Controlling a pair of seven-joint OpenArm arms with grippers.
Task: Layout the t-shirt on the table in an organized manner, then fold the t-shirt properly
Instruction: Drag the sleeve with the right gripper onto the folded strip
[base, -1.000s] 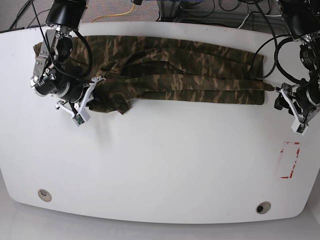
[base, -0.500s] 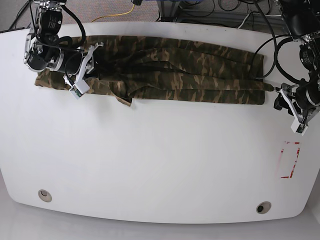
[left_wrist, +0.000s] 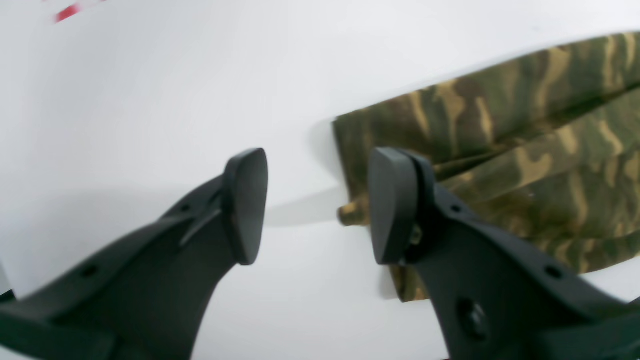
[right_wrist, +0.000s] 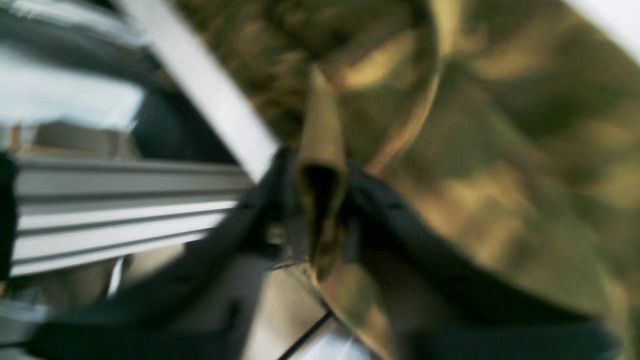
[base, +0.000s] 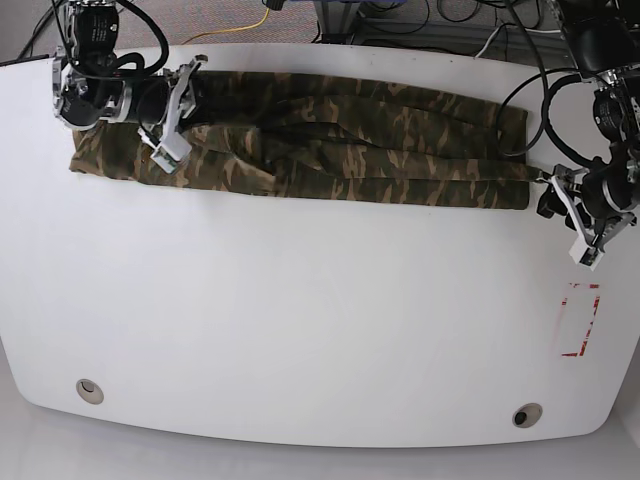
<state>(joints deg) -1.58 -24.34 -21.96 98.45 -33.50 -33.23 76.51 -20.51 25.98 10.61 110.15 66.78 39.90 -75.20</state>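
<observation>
place: robotics lab | evidence: cables (base: 470, 15), white table (base: 300, 320)

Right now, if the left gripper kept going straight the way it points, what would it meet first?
Most likely the folded end of the camouflage-print cloth t-shirt, which lies just beyond the open left gripper, slightly toward its right finger. Depth is unclear; it might meet the glossy white table first.

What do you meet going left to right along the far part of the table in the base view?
Right gripper → t-shirt → left gripper → red outline mark.
</observation>
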